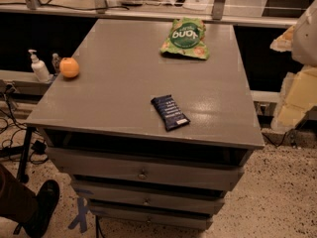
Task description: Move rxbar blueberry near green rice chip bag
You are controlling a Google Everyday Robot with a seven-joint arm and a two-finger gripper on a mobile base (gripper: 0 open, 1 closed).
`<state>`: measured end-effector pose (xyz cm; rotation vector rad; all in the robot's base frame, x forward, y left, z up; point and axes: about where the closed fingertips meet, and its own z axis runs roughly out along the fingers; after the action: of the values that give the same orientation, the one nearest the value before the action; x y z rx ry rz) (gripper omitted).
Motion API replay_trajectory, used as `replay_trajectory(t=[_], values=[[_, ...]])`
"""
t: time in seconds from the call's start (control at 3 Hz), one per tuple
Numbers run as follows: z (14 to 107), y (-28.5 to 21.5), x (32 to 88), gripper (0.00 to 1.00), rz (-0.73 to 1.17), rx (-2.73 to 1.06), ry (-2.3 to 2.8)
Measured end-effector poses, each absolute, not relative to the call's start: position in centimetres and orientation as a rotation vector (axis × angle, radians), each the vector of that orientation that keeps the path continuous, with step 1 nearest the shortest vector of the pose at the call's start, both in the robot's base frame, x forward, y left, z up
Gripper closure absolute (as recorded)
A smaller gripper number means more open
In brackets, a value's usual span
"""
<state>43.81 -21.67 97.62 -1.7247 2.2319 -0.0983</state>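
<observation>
The rxbar blueberry (170,112) is a flat dark navy bar with white print. It lies on the grey table top (114,83) near the front edge, a little right of the middle. The green rice chip bag (185,38) is a light-green pouch with a dark green round logo. It lies near the table's back edge, a little right of the middle, well apart from the bar. My gripper (296,95) shows as pale shapes at the right edge of the view, off the table's right side, far from both and holding nothing that I can see.
An orange (69,67) sits at the table's left edge. A white pump bottle (38,67) stands on a ledge left of it. The table has drawers (142,172) in front. A person's shoe (42,206) is at the bottom left on the speckled floor.
</observation>
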Motion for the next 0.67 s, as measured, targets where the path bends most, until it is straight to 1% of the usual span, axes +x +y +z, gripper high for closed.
replay_trajectory(t=[0.67], values=[[97.75, -21.4, 44.02, 0.0, -0.095, -1.694, 2.237]])
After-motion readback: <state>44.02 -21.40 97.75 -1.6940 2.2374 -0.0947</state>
